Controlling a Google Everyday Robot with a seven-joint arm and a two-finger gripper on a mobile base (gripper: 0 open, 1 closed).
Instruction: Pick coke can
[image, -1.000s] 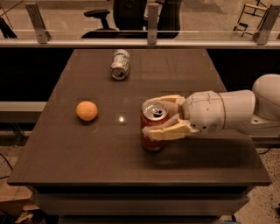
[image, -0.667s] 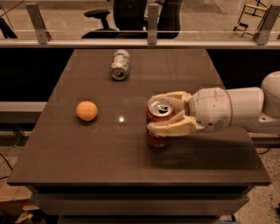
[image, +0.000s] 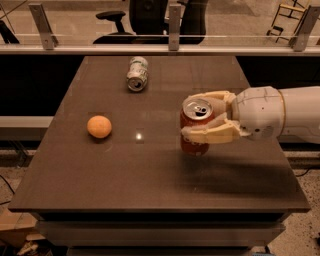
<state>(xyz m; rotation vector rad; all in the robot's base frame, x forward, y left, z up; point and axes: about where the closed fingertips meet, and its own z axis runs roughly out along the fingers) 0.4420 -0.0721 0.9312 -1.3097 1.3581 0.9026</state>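
Table (image: 150, 172): dark brown with a square top. It fills most of the view and carries the loose things.
Arm (image: 287, 115): a thick white limb that comes in from the right edge of the view. It lies level above the table's right side and ends in a rounded white wrist.
Office chair (image: 150, 12): black, and stands behind the glass barrier beyond the table's far edge.
Rail (image: 100, 49): a metal bar that runs along the far side of the table, with upright posts rising from it.
Tool (image: 187, 116): two cream-coloured fingers that point left from the wrist, right of the table's centre. One finger is on the far side of the coke can and the other on the near side, and both are pressed against it, so the tool grips the can.
Coke can (image: 196, 109): red with a silver top and pull tab. It stands upright between the fingers. Its lower body shows below the near finger, and whether its base touches the table cannot be told.
Green-white can (image: 137, 73): lies on its side near the far edge, with its end facing the camera, well apart from the coke can.
Orange (image: 99, 126): rests on the table's left side, well apart from both cans.
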